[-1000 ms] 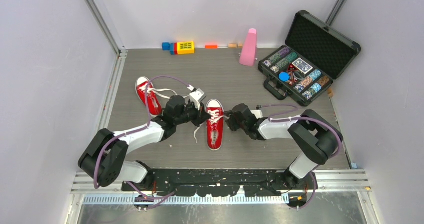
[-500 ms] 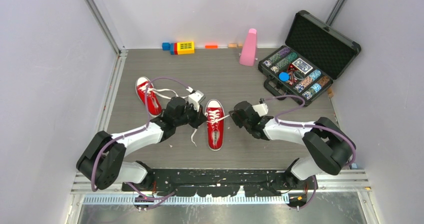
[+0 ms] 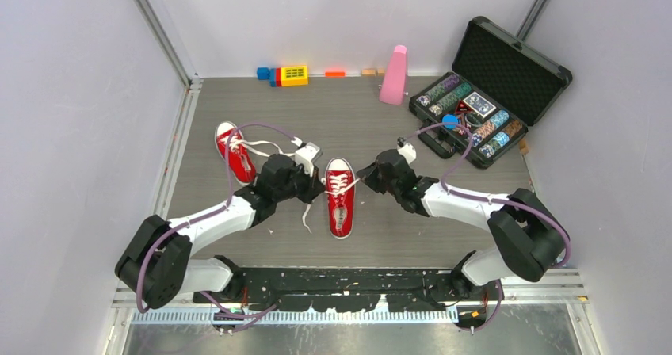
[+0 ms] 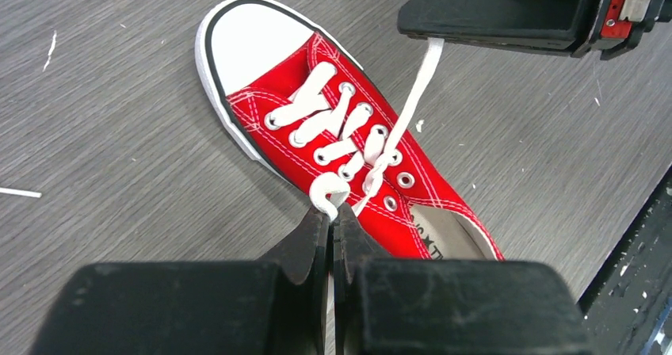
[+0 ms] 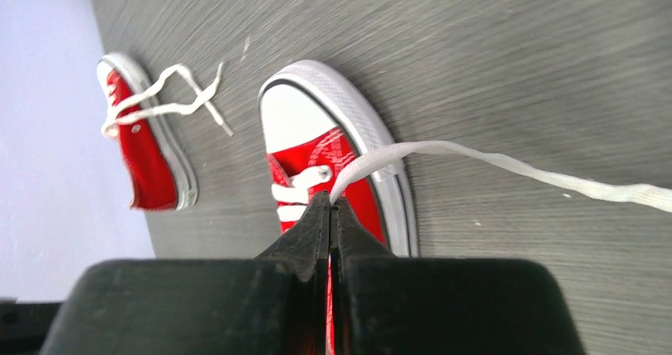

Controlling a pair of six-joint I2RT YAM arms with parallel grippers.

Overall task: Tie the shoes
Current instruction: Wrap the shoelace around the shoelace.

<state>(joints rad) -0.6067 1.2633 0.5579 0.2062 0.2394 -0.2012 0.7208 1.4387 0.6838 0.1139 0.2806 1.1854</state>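
Neither shoe is tied yet, as far as I can see. The near shoe (image 3: 341, 198) lies in the middle of the counter (image 3: 444, 240), toe toward the far edge. It is laced through its eyelets, but there is only a first simple knot and no bow at the top. Both arms are working on it. The left gripper (image 4: 331, 215) is pinched fully together on a small bend of lace (image 4: 329, 190) beside the upper eyelets. The right gripper (image 5: 330, 206) is clamped just as tight on the other lace end (image 5: 475, 155), which runs straight up off the shoe to its tips, its loose tail trailing away over the counter. The far shoe (image 3: 235, 150) lies toward the left edge, farther back, well apart from the right gripper. Its loose laces (image 3: 261, 145) sprawl beside it on the counter, with no bow that I can make out. I judge the job is partway: the first knot is made and a loop is in the left gripper, but the bow is still to come. After that, the whole of the far shoe is left.
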